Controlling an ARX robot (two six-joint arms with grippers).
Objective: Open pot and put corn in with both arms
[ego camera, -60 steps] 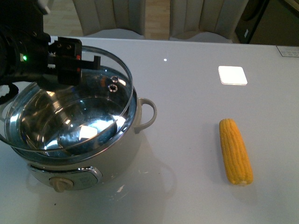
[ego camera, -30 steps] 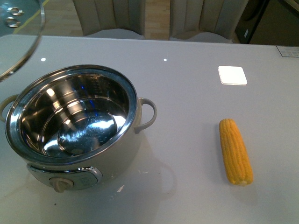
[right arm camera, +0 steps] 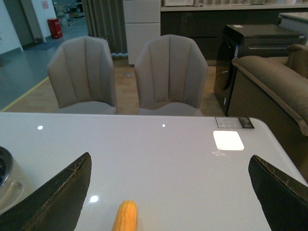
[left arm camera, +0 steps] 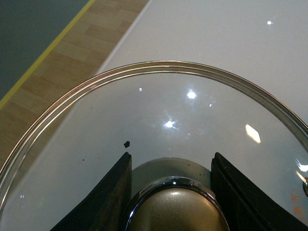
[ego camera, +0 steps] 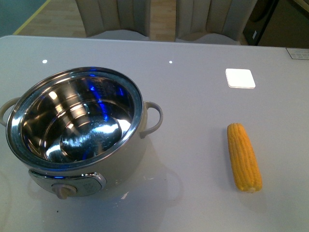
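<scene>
Front view: the pot (ego camera: 77,126) stands uncovered at the left of the bench (ego camera: 193,111), its steel interior empty and its dial facing us. The corn (ego camera: 244,157) lies flat on the bench well apart to the right, its taper pointing away from us. Neither arm shows here. Left wrist view: the left end effector (left arm camera: 171,159) is clamped on the knob (left arm camera: 175,209) of the glass lid (left arm camera: 168,106), one finger on each side. Through the glass we see the bench edge and wooden floor, so we judge the lid is held out beyond the pot. Right wrist view: the right end effector (right arm camera: 169,158) has its fingers spread wide with nothing between them. It hangs above the bench with the corn (right arm camera: 125,216) below and ahead, and the pot's rim (right arm camera: 6,166) at the frame edge. Two chairs (right arm camera: 127,72) stand beyond. By our judgement the opening step is done. Next, the right arm should descend, straddle the cob across its width, close, and carry it over the open rim.
</scene>
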